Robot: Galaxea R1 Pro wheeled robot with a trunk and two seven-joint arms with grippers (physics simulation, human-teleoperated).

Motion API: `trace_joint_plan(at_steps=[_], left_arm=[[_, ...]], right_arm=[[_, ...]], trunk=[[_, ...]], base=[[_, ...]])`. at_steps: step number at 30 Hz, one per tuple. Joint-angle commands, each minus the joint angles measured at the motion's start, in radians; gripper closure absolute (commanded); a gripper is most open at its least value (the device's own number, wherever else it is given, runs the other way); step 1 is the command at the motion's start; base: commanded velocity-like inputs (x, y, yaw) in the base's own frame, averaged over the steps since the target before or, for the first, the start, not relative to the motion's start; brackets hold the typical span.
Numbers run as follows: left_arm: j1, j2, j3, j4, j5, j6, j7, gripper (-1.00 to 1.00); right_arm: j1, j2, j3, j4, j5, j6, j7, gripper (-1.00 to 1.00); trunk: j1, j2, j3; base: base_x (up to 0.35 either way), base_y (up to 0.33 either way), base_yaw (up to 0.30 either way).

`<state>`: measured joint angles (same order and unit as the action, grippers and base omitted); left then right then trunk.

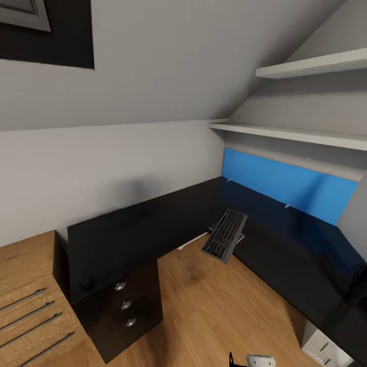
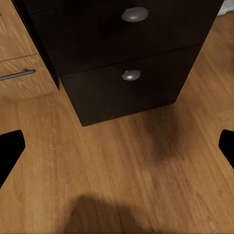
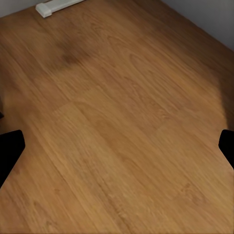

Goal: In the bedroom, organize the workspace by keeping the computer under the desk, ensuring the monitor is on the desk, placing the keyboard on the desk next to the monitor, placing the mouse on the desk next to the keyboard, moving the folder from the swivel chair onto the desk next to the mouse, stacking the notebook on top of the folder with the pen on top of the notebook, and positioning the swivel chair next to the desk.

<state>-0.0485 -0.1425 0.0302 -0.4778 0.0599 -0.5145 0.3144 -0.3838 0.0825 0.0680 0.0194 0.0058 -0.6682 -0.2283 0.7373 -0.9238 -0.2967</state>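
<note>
keyboard [image 1: 225,236] tilted off desk [image 1: 127,229] edge, mouse [image 1: 85,282] at desk's left end; both jaws released

home bedroom-office | sloped ceiling [image 1: 168,66] | L-shaped desk [image 1: 137,224] | wall shelves [image 1: 306,135] | wooden dresser [image 1: 28,295]

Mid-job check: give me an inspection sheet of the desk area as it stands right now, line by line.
Surface: L-shaped glossy black desk, top mostly bare.
Job's things: flat dark-keyed keyboard tilted, overhanging the desk's inner corner edge; small dark domed mouse near the left end of the desk.
Clutter: nothing seen.
Grippers: left gripper open over wooden floor facing the black drawer unit; right gripper open over floor.
Cables: nothing seen.
Surroundings: light wooden dresser left of the desk, blue wall panel, white shelves, a white box under the desk's right wing.
</note>
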Motion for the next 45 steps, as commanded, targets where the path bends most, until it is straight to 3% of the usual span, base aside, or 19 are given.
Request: trace_joint_plan(at_steps=[1,18,29,45], left_arm=[[-0.001,-0.001,0.002,0.000,0.006,-0.004,-0.003,-1.00],[-0.001,-0.002,0.005,0.001,0.006,-0.003,0.030,-1.00],[-0.001,-0.002,0.005,0.001,0.007,-0.002,0.032,-1.00],[-0.001,0.000,0.007,0.001,0.008,-0.002,0.034,-1.00]], right_arm=[[-0.001,0.000,0.007,0.002,0.001,-0.002,-0.008,-1.00],[-0.001,0.000,0.009,0.002,0.002,-0.002,-0.008,-1.00],[-0.001,0.000,0.009,0.002,0.002,-0.002,-0.008,-1.00],[-0.001,0.000,0.009,0.001,0.002,-0.002,-0.007,-1.00]], trunk=[[0.004,-0.008,-0.004],[0.069,-0.127,-0.058],[0.111,-0.204,-0.092],[0.173,-0.316,-0.142]], base=[[0.000,0.000,0.000],[-0.002,0.000,0.000],[-0.182,0.000,0.000],[-0.018,0.000,0.000]])
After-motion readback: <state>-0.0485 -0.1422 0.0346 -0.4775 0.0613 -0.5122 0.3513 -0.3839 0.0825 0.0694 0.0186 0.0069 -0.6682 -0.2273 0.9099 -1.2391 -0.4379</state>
